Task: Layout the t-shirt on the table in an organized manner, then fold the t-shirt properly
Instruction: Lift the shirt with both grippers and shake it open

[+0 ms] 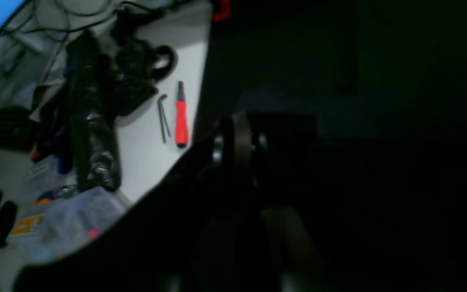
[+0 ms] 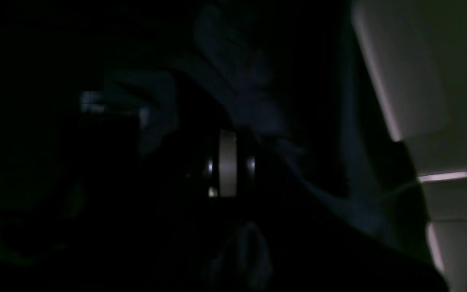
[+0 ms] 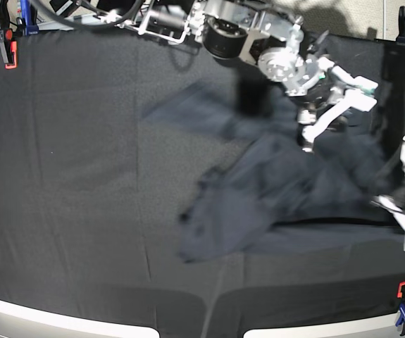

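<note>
T-shirt [image 3: 272, 190] spread in a rumpled, blurred heap over the matte black table [image 3: 75, 176], right of centre, reaching from about 10 o'clock of the heap near the table's middle down to a loose corner at 7 o'clock and across to the table's right edge. Right gripper [image 3: 306, 143] at 1 o'clock of the cloth, reaching down from the top edge on a silver and white arm, fingers closed narrow onto a pinch of t-shirt. Left gripper [image 3: 399, 215] at 3 o'clock by the right rim, fingers drawn together, apparently nipping the shirt's edge, though blur hides the contact itself. Right wrist view nearly black: dim bluish folds of cloth around the gripper body. Left wrist view mostly dark too, with a pale bench at 10 o'clock carrying a red screwdriver [image 1: 181, 121], a hex key [image 1: 162, 117] just beside it, and black bags [image 1: 95, 121]. Red clamp [image 3: 7, 53] at the table's 10 o'clock corner, another red and blue clamp [image 3: 402, 306] at 5 o'clock.
</note>
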Available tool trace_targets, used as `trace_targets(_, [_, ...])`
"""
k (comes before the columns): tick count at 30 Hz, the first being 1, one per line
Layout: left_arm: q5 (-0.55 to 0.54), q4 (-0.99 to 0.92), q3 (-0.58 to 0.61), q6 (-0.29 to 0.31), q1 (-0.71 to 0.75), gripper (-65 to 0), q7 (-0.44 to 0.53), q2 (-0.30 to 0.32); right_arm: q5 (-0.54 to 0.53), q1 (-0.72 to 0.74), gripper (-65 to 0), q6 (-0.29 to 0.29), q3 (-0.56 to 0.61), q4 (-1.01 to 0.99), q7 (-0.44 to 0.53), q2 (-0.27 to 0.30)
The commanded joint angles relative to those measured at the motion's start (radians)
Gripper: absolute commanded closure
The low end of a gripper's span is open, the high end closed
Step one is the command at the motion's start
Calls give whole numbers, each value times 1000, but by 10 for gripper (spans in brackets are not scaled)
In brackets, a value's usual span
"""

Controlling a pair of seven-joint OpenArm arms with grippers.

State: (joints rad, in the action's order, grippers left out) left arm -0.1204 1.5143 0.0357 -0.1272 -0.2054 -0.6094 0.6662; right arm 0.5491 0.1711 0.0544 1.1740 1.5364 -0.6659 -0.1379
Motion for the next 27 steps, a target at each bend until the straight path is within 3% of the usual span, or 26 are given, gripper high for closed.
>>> trace_targets(1, [11,34,-28,-17,-24,0,25,35,12,17,0,-14,-10,40,24,-19])
trace_targets(8, [11,234,-82,10,-31,0,28,62,12,9,0,-14,-110,167,-17,-19])
trace_targets(11, [-30,329,-82,87,-30,0,41,41,12,8,0,-14,-186,226,-85,-19])
trace_targets(16, [-126,342,-80,175,-30,0,60,-79,25,8,0,1,-351,298,-255,-19])
trace_targets(18, [-156,343,-80,213,-33,0,71,-139,55,8,0,55,-417,300,-299,-19])
trace_targets(20, [-174,343,-79,241,-33,0,72,-202,80,-6,0,103,-480,300,-309,-19])
trace_targets(27, [-130,336,57,248,-43,0,95,-363,105,-115,0,104,-612,317,-299,65])
